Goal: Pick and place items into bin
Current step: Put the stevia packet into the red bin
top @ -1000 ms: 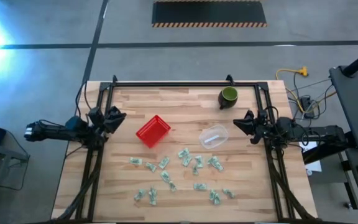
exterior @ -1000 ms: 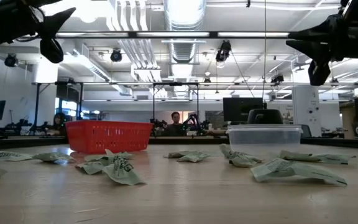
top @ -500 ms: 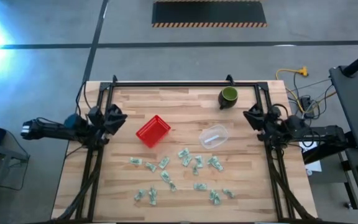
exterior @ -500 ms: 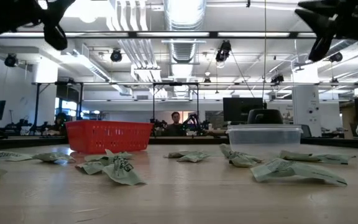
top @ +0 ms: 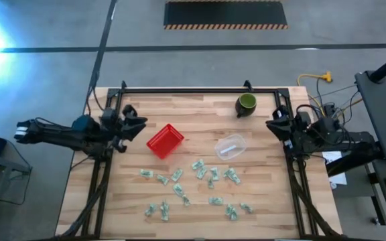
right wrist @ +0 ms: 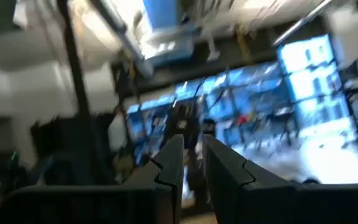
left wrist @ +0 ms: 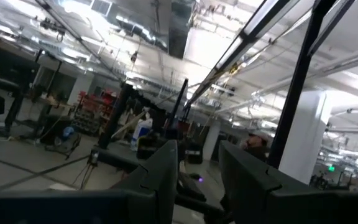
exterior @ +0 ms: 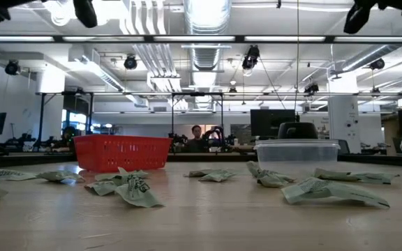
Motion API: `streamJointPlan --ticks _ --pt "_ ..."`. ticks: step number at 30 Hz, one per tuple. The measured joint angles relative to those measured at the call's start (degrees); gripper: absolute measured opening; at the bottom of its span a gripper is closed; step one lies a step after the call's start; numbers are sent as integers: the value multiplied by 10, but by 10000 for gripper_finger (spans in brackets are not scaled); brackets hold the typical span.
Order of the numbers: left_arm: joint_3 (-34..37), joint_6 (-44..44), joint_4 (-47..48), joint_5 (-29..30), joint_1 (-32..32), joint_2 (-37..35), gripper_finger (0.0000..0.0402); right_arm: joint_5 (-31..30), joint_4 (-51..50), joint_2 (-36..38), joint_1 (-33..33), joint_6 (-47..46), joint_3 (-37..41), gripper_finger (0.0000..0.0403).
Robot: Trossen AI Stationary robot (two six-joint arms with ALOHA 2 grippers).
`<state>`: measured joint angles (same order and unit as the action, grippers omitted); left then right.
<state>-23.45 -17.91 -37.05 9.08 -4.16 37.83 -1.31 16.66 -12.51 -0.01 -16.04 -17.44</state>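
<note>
Several small pale green-and-white wrapped items lie scattered on the near half of the wooden table; in the low view they rest flat on the boards. A red basket stands left of centre and a clear plastic tub right of centre. My left gripper hangs high over the table's left edge beside the basket, open and holding nothing. My right gripper hangs high over the right edge, its fingers a narrow gap apart and holding nothing. Both wrist views point up at the ceiling, past the left gripper and the right gripper.
A dark green cup stands near the far right corner. A black metal frame runs along the far edge and both sides of the table. In the low view only dark finger ends show at the top corners. People sit in the room behind.
Both grippers have risen and tipped upward, nearly leaving the top of the low view. The left gripper has moved a little toward the basket. The right gripper has drawn back toward the table's right edge. The items, basket, tub and cup have stayed put.
</note>
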Motion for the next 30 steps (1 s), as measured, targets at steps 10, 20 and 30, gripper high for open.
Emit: streamJointPlan --ticks 10,20,30 --pt "-85 -64 30 -30 -26 128 102 65 -236 -116 0 0 -128 52" --pt "-114 -161 236 -72 -56 174 102 74 -236 -186 2 34 -183 52" --pt "-114 -213 360 -117 -102 158 102 73 -236 -241 2 1 -188 52"
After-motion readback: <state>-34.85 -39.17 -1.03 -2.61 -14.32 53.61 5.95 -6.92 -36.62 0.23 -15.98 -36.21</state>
